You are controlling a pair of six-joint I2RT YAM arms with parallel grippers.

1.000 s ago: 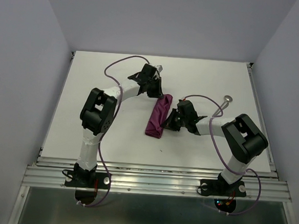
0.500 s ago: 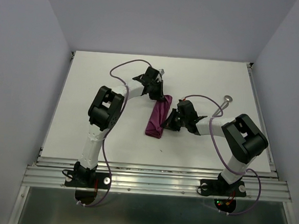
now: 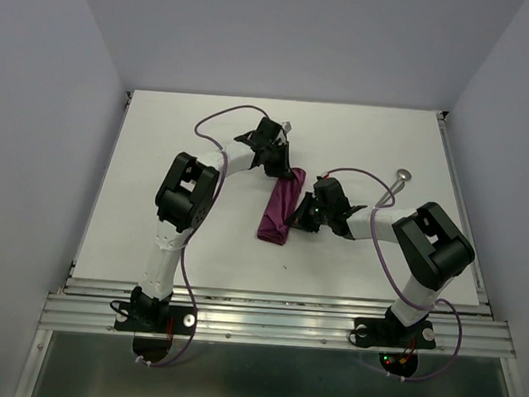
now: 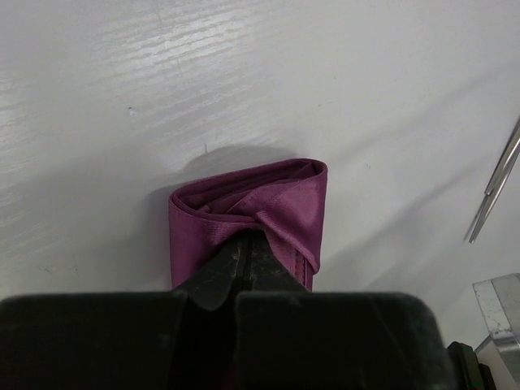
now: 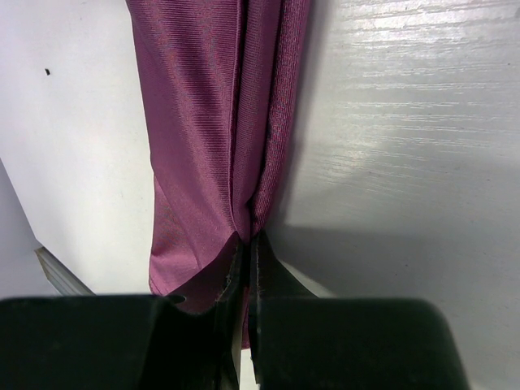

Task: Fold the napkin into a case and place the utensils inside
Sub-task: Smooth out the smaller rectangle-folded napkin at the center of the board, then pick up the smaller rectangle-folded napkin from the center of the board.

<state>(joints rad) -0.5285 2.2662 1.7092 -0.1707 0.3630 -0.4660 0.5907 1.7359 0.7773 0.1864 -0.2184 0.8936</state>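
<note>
The plum-purple napkin [image 3: 277, 213] lies folded into a narrow strip, the case, in the middle of the white table. My left gripper [image 3: 281, 170] is at its far end, shut empty and pressing on the cloth [image 4: 276, 199] there; its fingertips [image 4: 246, 236] meet in the fold. My right gripper [image 3: 297, 221] is at the strip's right long edge, shut on a fold of cloth [image 5: 195, 122]; its tips [image 5: 248, 237] are pressed together. The spoon [image 3: 402, 175] lies at the right, apart from the cloth. A thin silver rod [image 4: 496, 183] shows at the right of the left wrist view.
The white table [image 3: 159, 155] has a metal rail [image 3: 274, 326] along its near edge and grey walls on three sides. Purple cables loop over both arms. A grey metal block corner [image 4: 500, 313] shows at the lower right of the left wrist view.
The left arm's elbow swung right and its gripper moved slightly toward the strip's far end. The right arm and the cloth have hardly moved.
</note>
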